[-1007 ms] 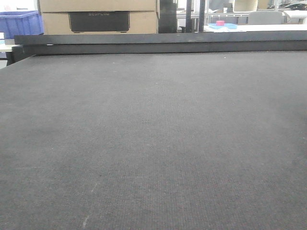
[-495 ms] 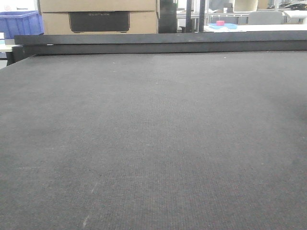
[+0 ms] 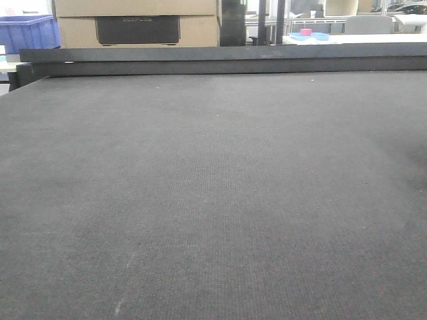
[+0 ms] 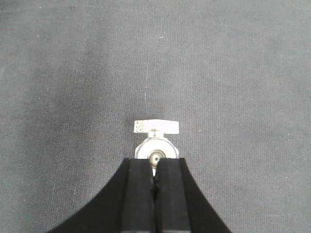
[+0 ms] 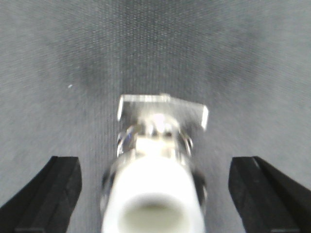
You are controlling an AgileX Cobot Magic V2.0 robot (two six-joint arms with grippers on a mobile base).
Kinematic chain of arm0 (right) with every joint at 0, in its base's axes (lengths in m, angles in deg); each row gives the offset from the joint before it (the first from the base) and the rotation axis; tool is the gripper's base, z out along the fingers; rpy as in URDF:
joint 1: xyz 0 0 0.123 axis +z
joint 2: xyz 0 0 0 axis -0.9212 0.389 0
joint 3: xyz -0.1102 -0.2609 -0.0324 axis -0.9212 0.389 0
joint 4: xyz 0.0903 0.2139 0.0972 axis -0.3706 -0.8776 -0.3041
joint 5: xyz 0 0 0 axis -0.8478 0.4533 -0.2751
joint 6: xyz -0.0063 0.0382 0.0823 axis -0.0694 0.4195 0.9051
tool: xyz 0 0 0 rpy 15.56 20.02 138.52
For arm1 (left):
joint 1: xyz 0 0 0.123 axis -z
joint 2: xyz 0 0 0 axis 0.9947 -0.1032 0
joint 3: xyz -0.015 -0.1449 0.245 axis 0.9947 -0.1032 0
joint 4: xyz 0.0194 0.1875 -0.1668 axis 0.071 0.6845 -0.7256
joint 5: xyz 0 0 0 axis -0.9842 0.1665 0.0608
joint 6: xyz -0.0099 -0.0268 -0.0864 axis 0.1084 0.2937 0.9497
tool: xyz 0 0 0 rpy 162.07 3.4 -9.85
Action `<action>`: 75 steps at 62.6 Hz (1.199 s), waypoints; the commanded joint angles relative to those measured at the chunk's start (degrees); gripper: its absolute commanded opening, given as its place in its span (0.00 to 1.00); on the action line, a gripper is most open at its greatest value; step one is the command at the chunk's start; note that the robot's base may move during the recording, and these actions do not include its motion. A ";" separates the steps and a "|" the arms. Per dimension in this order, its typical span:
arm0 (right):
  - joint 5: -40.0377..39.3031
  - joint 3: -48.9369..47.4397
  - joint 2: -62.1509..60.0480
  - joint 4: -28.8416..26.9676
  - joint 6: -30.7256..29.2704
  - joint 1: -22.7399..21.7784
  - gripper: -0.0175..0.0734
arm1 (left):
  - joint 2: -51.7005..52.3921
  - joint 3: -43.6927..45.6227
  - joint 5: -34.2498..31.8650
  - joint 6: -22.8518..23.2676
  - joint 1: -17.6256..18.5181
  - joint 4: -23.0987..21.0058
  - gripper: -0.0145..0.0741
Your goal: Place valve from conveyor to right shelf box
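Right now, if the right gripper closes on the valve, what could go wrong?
The right gripper is open around the valve; its body looks round, so closing may roll or twist it on the conveyor. The left gripper is shut with a valve at its very tips; if that is a grip, which I cannot tell, it is shallow and could slip.

You're looking at a blurred metal valve [image 5: 156, 145] between the fingers [image 5: 56, 189] of the right gripper [image 5: 154, 167], which stand wide apart, touching neither side. Its flat handle lies crosswise at the far end, its white opening nearest you, with the grey conveyor [image 5: 233, 48] beneath.
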 commanded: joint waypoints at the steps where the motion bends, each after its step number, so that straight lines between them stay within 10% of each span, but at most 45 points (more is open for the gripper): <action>1: -1.06 -0.46 1.88 0.76 -0.10 -0.26 0.74 | 0.08 0.35 -0.20 0.35 0.32 -0.53 0.04; 56: -0.21 -0.46 3.00 0.76 0.34 -0.26 0.73 | 0.08 0.35 -0.63 0.35 0.32 -0.53 0.04; 75: 0.04 -0.46 3.00 0.76 0.34 -0.26 0.15 | 0.08 0.35 -0.65 7.50 0.32 -0.53 0.04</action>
